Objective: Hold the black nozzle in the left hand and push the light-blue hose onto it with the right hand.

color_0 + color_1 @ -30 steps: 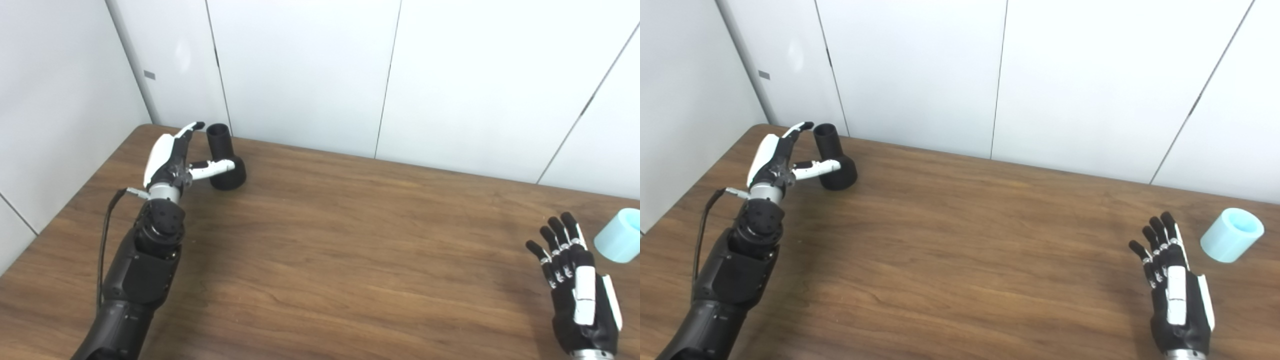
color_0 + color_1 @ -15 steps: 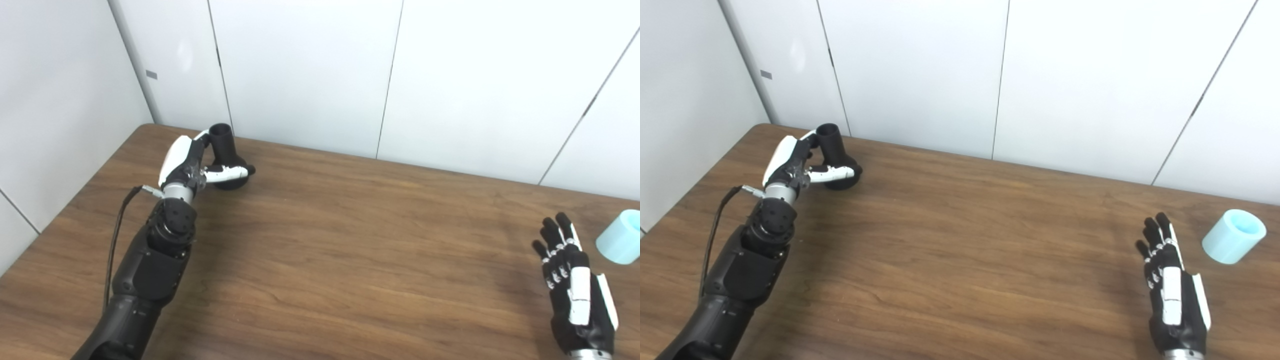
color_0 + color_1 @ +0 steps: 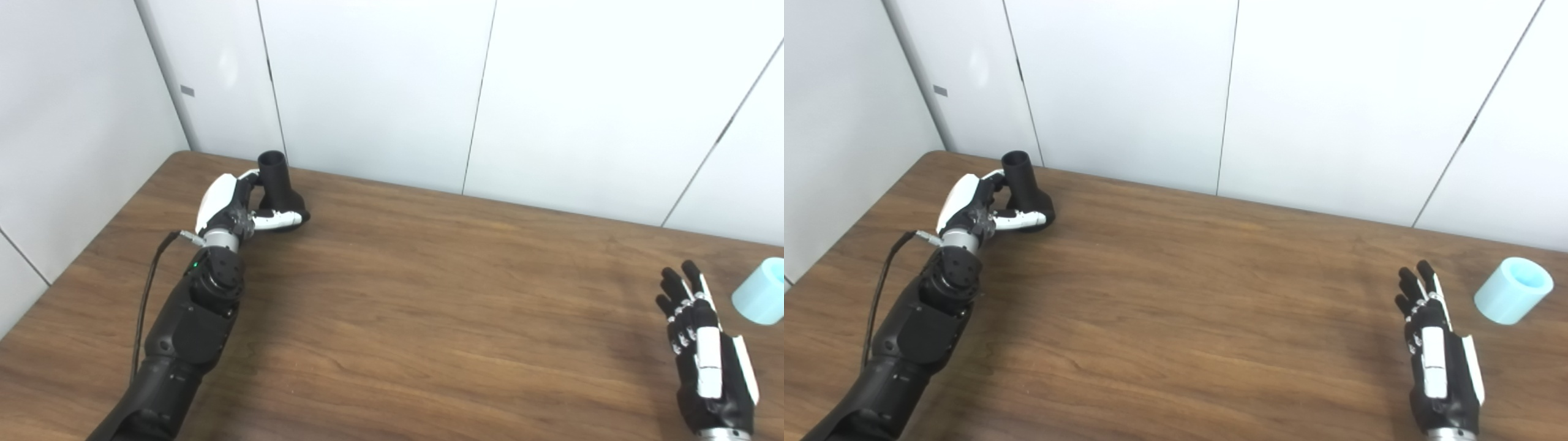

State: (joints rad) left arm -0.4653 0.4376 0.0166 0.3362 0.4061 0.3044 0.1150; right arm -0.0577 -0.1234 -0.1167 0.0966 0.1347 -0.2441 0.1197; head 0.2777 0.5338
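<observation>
Wall [image 3: 73, 122] of smooth white panels stands at 9 o'clock and runs on behind the table [image 3: 429, 318], a flat top of brown wood grain with a dull sheen.

At 10 o'clock the left hand [image 3: 229, 205] is around the nozzle [image 3: 278, 187]: its fingers [image 3: 989, 182] curl round the far side of the neck, and the white thumb lies across the near side of the flared base, black tip pointing to 3 o'clock. Whether it is clasping the nozzle yet, and how tightly, cannot be told. The nozzle is matte black, a narrow tube with an open round mouth at the top, widening into a rounded base that sits on or just above the wood; contact there cannot be made out. It leans slightly toward 11 o'clock. The forearm behind the hand is black and blocky, with a metal wrist ring and a thin black cable looping along its left side.

At 4 o'clock the right hand [image 3: 1436, 358] hovers low, back upward, white plates over black, fingers apart and gently bent toward 12 o'clock, grasping nothing.

At 3 o'clock the hose [image 3: 1513, 298] lies near that hand, apart from it: a short, thick, light-blue cylinder, smooth and faintly translucent, tilted with its round end facing up toward 1 o'clock.
</observation>
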